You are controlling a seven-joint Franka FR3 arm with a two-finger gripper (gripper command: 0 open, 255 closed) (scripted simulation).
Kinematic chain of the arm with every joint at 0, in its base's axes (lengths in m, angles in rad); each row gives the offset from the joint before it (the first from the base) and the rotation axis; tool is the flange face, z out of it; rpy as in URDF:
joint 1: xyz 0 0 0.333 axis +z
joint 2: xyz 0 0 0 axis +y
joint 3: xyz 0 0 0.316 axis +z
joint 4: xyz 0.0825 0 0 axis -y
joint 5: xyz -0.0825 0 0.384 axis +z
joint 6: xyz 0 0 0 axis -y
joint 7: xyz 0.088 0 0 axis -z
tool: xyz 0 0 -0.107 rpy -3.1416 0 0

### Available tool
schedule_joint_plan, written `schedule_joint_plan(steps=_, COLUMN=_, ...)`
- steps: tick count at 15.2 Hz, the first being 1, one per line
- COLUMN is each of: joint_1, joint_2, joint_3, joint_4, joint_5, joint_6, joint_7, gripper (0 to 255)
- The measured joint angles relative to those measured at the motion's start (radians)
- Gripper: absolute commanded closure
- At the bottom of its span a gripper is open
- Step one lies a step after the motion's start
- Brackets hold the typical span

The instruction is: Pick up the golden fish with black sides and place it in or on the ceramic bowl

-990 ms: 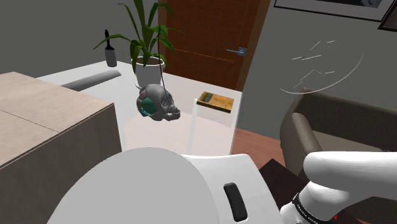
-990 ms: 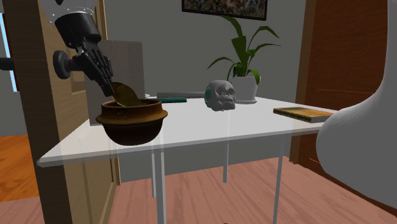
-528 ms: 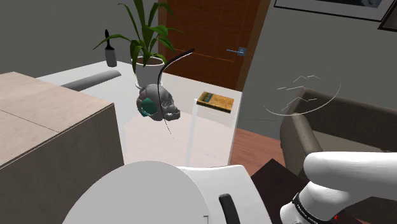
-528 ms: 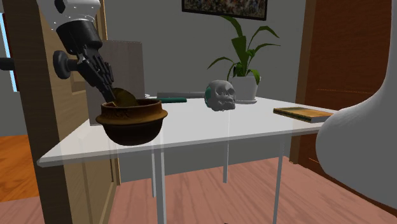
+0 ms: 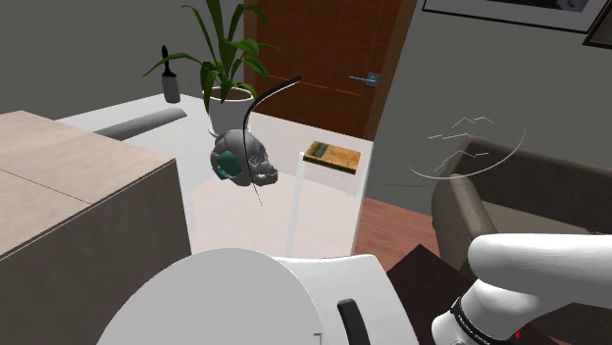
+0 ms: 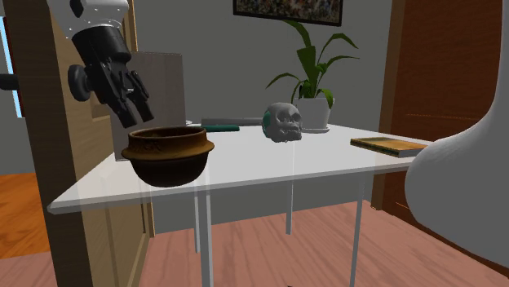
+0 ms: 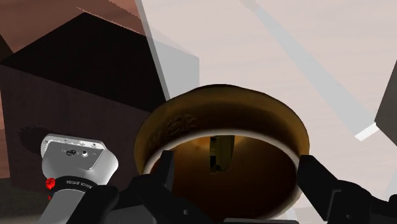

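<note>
Tool (image 7: 242,184) spread wide, gripping nothing, just above the brown bowl (image 7: 191,114); the gold-and-black fish (image 7: 220,153) lies inside, below the fingers. Risk: a low sideways retreat clips the rim and shoves the bowl off the bench (image 6: 269,163) edge.

Even soft render light, sharp thru-out; bowl (image 7: 224,95) interior dim in wrist view.

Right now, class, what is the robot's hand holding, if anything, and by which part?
Nothing. The hand is open above the brown bowl, its fingers apart, and the golden fish lies loose inside the bowl, touching neither finger.
</note>
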Motion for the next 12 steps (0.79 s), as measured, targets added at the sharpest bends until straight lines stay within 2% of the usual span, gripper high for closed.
schedule_joint_plan(steps=2, joint_1=-0.015, joint_2=0.001, joint_3=0.006, joint_4=0.027, joint_5=-0.001, joint_6=-0.018, joint_7=0.002, gripper=0)
schedule_joint_plan(steps=6, joint_1=-0.123, joint_2=-0.001, joint_3=0.054, joint_4=0.215, joint_5=0.008, joint_6=-0.136, joint_7=0.02, gripper=0)
schedule_joint_plan(steps=12, joint_1=-0.139, joint_2=-0.003, joint_3=0.061, joint_4=0.24, joint_5=0.01, joint_6=-0.152, joint_7=0.022, gripper=0)
